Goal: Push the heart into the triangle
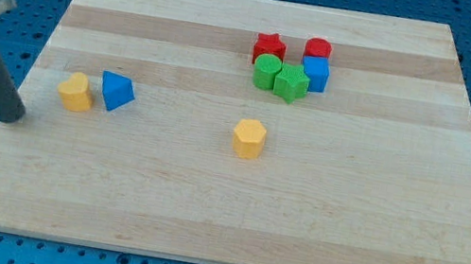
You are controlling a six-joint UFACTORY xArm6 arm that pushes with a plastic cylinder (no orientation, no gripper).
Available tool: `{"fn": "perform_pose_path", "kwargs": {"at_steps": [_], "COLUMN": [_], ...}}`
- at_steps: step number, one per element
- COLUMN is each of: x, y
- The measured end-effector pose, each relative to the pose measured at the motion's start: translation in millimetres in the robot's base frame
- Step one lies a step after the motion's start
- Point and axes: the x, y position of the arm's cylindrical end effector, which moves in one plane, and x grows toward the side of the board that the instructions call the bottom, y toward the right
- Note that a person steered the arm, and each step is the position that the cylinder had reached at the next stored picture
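Note:
A yellow heart block [75,92] lies at the view's left on the wooden board [229,227]. A blue triangle block [116,91] sits just to its right, with a narrow gap or light contact between them. My tip [13,116] is on the board's left edge, to the left of and slightly below the yellow heart, a short way apart from it. The dark rod slants up to the view's upper left.
A yellow hexagon block [249,138] lies near the board's middle. A tight cluster sits at the top centre: a red star [270,48], a red block [317,49], a blue block [315,73], and two green blocks [267,72] [290,83].

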Motion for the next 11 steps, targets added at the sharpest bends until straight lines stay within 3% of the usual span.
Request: {"fn": "perform_pose_path", "kwargs": {"at_steps": [2, 4, 6, 8, 11], "x": [-28, -26, -64, -65, -78], "y": [1, 59, 73, 117, 136]}}
